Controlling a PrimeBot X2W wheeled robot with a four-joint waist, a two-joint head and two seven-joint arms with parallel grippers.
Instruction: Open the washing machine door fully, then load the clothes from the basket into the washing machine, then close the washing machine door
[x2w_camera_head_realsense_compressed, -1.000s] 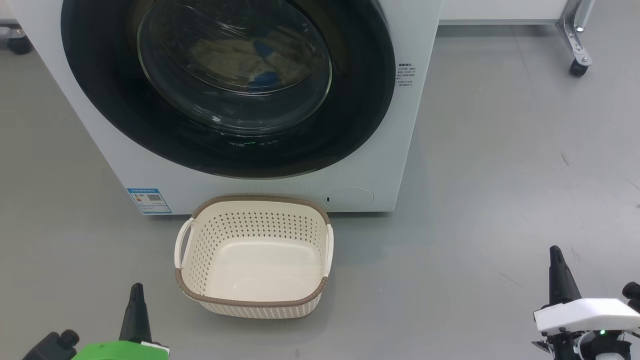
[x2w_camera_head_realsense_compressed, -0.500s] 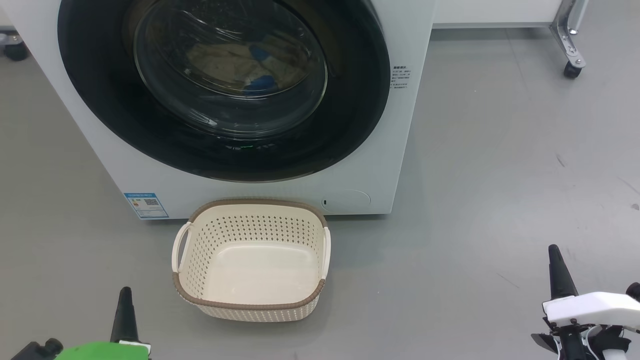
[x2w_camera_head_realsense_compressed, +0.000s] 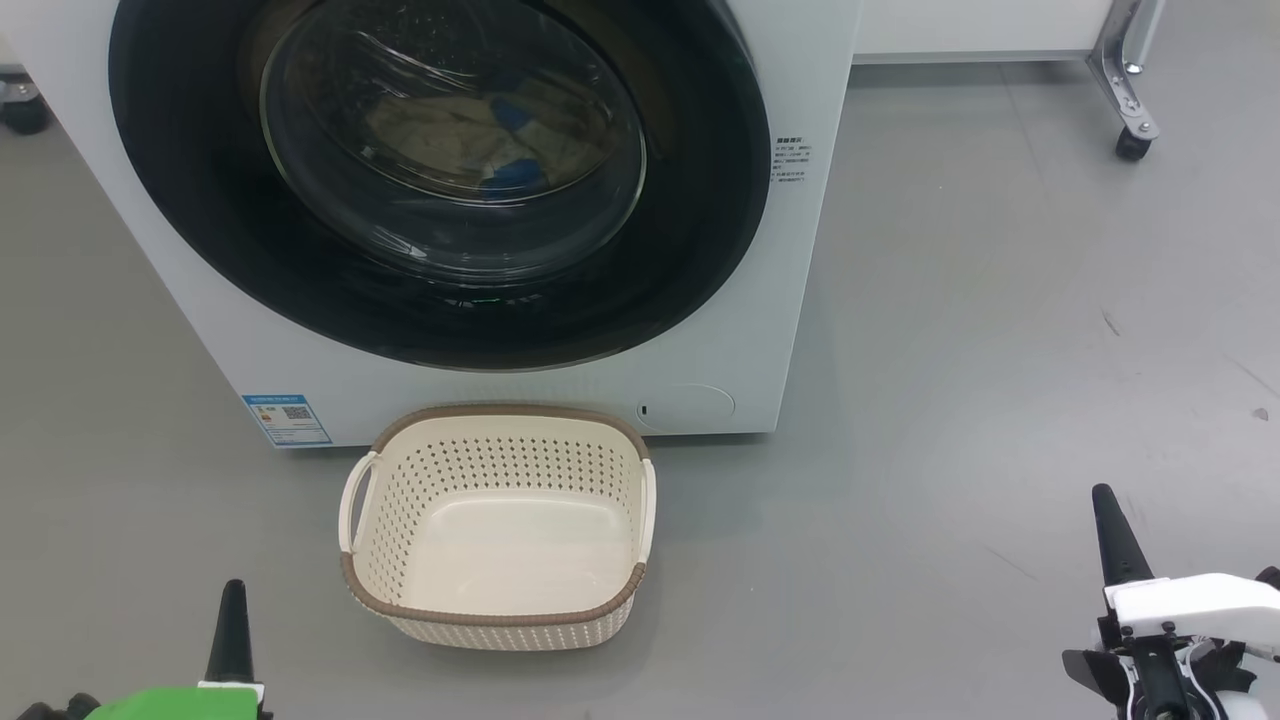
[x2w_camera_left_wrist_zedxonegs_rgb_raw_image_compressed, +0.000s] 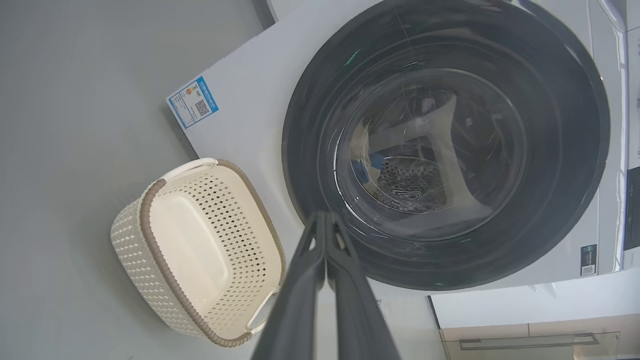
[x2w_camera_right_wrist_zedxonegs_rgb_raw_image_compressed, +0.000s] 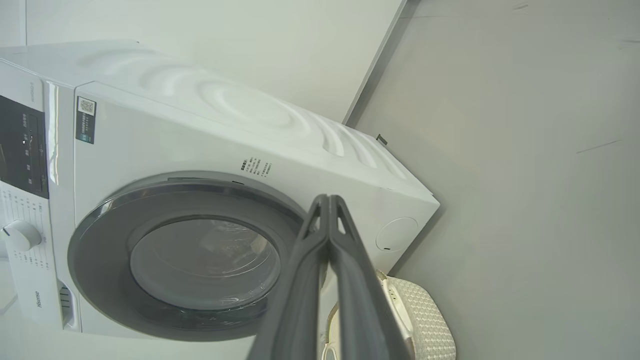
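Grey floor (x2w_camera_head_realsense_compressed: 950, 350) — wide beside basket (x2w_camera_head_realsense_compressed: 497, 618)

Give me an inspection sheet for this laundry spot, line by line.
surface: grey floor, faint scuffs.
job's things: washing machine door shut on the washing machine; clothes seen inside through its glass; basket empty, on the floor at the machine's foot.
clutter: nothing seen.
hands: left hand and right hand both shut, empty, low, apart from the basket.
cables: nothing seen on the floor.
surroundings: castered metal leg off to the right; pale wall behind the machine.
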